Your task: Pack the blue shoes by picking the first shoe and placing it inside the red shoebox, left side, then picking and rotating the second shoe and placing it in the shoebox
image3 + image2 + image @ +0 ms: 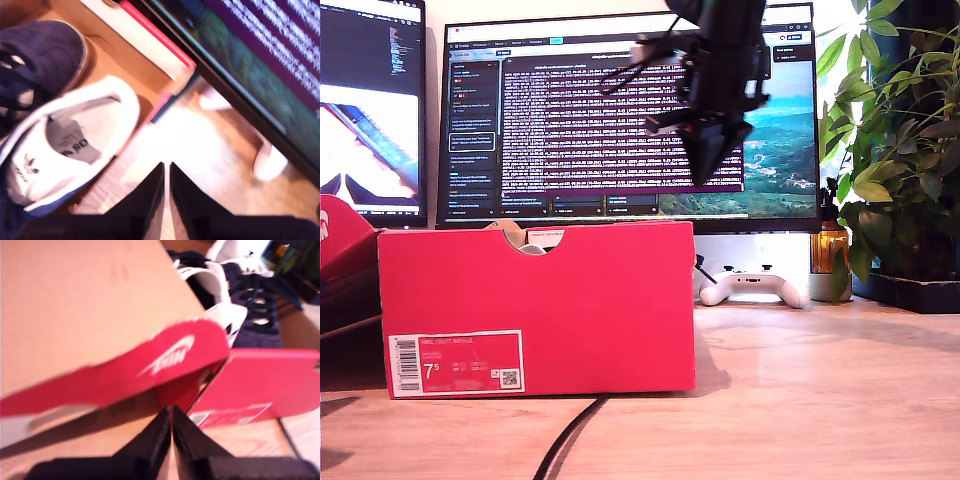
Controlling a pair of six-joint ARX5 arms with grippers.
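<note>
From the exterior view, the red shoebox (pixel 535 308) sits on the desk (pixel 800 390), and an arm hangs above its right end; the careful move is to lift clear without catching the rim.

My first gripper (pixel 171 427), jaws together and empty, looks past the box lid (pixel 120 370) at navy laces.

My second gripper (pixel 166 187), pressed together on nothing, shows both blue shoes (pixel 70 145) inside, white lining up.

Both wrist views blurred, table glare; exterior view sharp, backlit.
</note>
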